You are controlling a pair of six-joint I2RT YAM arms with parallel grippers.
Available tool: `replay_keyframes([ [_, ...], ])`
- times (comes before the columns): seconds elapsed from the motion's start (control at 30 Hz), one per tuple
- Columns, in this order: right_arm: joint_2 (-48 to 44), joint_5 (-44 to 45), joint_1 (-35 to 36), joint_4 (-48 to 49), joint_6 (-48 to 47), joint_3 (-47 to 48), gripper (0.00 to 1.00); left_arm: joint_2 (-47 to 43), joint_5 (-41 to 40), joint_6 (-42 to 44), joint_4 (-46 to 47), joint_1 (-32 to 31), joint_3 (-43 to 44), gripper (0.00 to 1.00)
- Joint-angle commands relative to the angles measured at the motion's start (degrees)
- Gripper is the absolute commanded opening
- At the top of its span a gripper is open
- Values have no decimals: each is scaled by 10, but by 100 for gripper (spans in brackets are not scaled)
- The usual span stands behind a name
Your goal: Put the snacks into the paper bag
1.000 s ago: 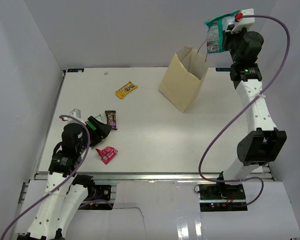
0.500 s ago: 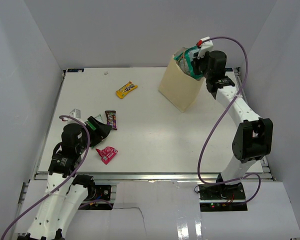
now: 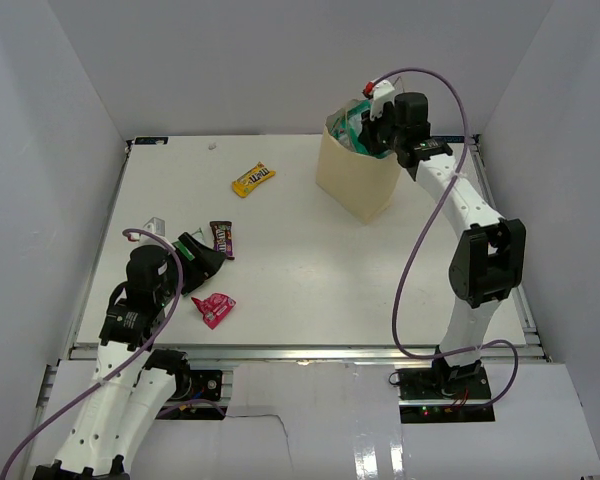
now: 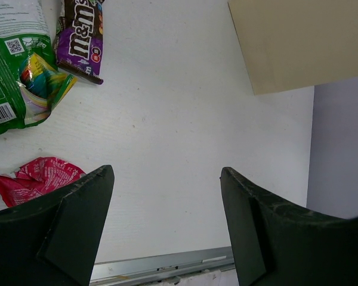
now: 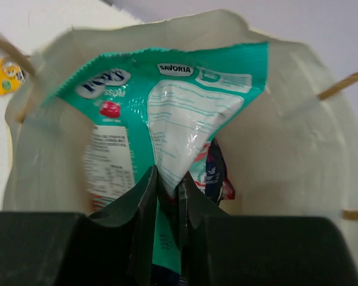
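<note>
On the table (image 3: 310, 260), yellow pack (image 3: 252, 179), red wrapper (image 3: 214, 308).

Right pincer (image 3: 364, 127), pouch (image 3: 352, 134) in paper bag (image 3: 355, 186)

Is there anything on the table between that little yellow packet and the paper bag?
Nothing. In the top view, the stretch of white table between the yellow packet and the paper bag is bare.

Left arm (image 3: 130, 320) and right arm (image 3: 467, 205) share white shells, black joint housings and looping purple cables (image 3: 399, 310); the left gripper (image 4: 166, 173) has matte black wedge fingers (image 4: 65, 226).
</note>
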Motion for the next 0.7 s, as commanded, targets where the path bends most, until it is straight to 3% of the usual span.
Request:
replay_keyframes([
  [0.0,21,-4,17,-53,-27,37,8,-1,12,8,11,-1,-3,82],
  [0.07,31,0,22,-60,-27,41,9,-2,11,8,11,0,-3,82],
  [0.2,43,-10,27,-80,-33,51,29,-1,12,8,11,-1,-2,82],
  [0.27,42,-16,30,-89,-43,53,34,2,12,8,11,0,-1,82],
  [0.33,42,-25,30,-98,-49,59,46,4,12,9,11,-1,-1,82],
  [0.37,43,-27,30,-111,-54,71,58,6,12,10,12,-1,0,83],
  [0.5,26,-30,24,-129,-117,104,85,15,-1,10,5,-1,1,83],
  [0.6,-5,-46,-5,-130,-133,134,98,37,-55,-13,-22,-1,13,84],
  [0.67,-18,-63,-21,-128,-132,144,97,53,-88,-28,-36,-1,21,84],
])
